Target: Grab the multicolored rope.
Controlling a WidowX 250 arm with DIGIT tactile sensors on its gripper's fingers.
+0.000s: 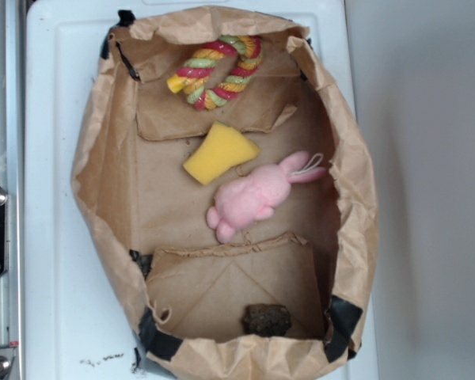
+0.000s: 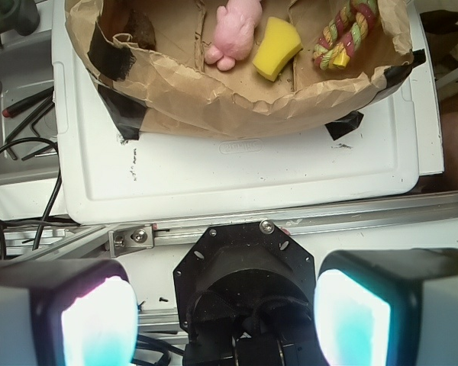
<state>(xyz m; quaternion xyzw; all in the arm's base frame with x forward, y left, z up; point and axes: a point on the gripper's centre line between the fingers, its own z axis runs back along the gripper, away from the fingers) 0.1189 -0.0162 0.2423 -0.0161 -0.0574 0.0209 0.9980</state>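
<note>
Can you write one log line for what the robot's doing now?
gripper: open, outside bag | rope: untouched, far end | grab: not started

Robot lab bench, aluminium rail (image 2: pixel 305 221), loose cables (image 2: pixel 15 164), white board (image 2: pixel 237 171)

Soft, even light fills the exterior view; the white bench (image 1: pixel 55 158) looks washed out, and the paper bag (image 1: pixel 103 158) casts a faint shadow toward three o'clock. Focus is slightly soft overall. In the wrist view, the pads (image 2: pixel 91 324) at six o'clock are blurred and glowing, while the bench beyond stays fairly sharp.
</note>
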